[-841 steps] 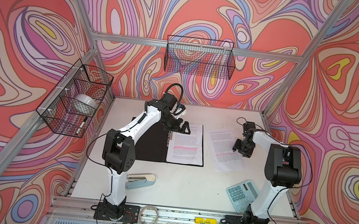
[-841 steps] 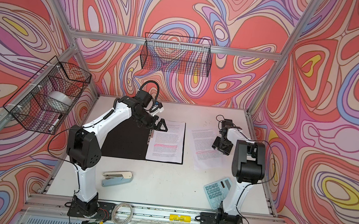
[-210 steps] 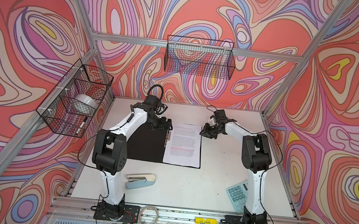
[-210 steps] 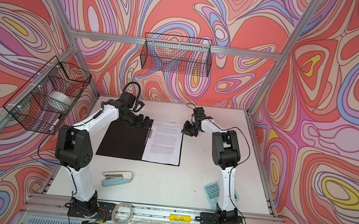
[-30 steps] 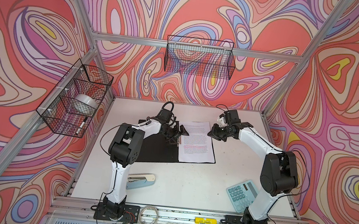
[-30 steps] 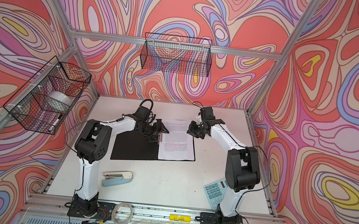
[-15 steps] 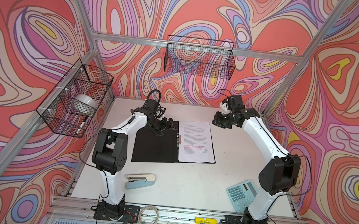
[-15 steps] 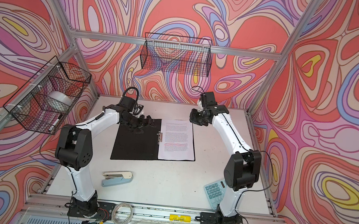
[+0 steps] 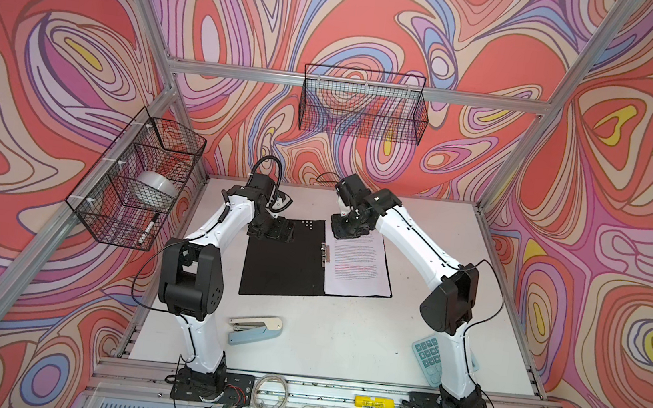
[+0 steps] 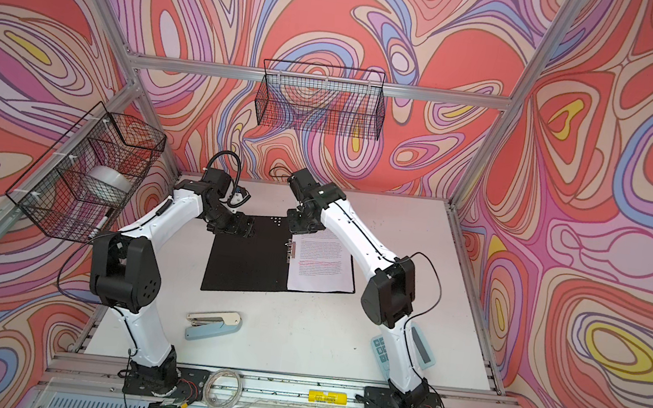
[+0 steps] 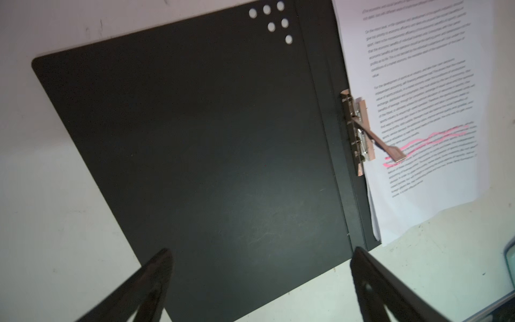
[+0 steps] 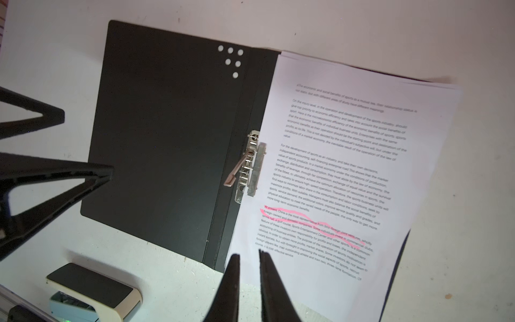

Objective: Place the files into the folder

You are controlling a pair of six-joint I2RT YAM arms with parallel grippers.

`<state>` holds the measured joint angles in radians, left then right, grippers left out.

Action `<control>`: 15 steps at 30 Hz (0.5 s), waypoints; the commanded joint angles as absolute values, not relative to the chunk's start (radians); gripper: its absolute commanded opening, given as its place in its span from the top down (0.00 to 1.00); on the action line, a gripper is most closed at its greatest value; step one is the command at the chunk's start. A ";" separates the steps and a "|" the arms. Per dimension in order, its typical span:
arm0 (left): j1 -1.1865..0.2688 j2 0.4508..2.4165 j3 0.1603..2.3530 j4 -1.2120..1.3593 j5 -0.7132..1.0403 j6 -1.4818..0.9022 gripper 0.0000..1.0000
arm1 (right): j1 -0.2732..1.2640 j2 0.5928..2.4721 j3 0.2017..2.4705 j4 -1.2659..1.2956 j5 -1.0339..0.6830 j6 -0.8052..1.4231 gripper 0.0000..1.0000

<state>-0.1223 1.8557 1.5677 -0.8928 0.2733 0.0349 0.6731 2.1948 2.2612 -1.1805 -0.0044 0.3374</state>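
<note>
The folder (image 9: 285, 259) (image 10: 247, 259) lies open on the white table, black inside up, with its metal clip (image 11: 359, 131) (image 12: 248, 167) at the spine. The files (image 9: 357, 267) (image 10: 321, 267), white printed sheets with pink highlighting, lie stacked on its right half (image 12: 334, 167) (image 11: 418, 83). My left gripper (image 9: 275, 230) (image 10: 236, 226) (image 11: 262, 251) hovers open over the far end of the bare left flap (image 11: 195, 125). My right gripper (image 9: 348, 232) (image 10: 303, 227) (image 12: 249, 255) is over the sheets' far left corner. Its jaws are almost together with nothing between them.
A blue and cream stapler (image 9: 256, 329) (image 10: 214, 326) lies near the front, a blue calculator (image 9: 428, 357) partly behind the right arm. Wire baskets hang on the back wall (image 9: 363, 108) and left frame (image 9: 139, 179), the latter holding a white bowl. A cable coil (image 9: 272, 389) sits on the front rail.
Over the last second my left gripper has drawn back leftward from the clip to the flap's far end. My right gripper has swung left and up over the files' far corner.
</note>
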 commanded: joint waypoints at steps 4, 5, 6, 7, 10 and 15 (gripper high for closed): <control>-0.107 1.883 1.537 -0.938 0.274 0.102 0.00 | 0.732 2.303 2.346 -1.173 0.071 0.369 0.86; -0.107 1.886 1.541 -0.941 0.279 0.103 0.00 | 0.738 2.308 2.340 -1.155 0.083 0.365 0.87; -0.107 1.892 1.545 -0.944 0.283 0.106 0.00 | 0.740 2.315 2.335 -1.139 0.091 0.363 0.88; -0.107 1.897 1.550 -0.948 0.285 0.105 0.00 | 0.739 2.323 2.335 -1.127 0.093 0.365 0.88; -0.107 1.905 1.555 -0.947 0.286 0.107 0.00 | 0.741 2.350 2.355 -1.118 0.087 0.368 0.89; -0.107 1.918 1.561 -0.930 0.277 0.108 0.01 | 0.738 2.396 2.404 -1.139 0.071 0.346 0.88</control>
<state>-0.1101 1.8904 1.5486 -0.9131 0.2722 0.0795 0.7391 2.3718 2.3646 -1.1412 0.0597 0.3576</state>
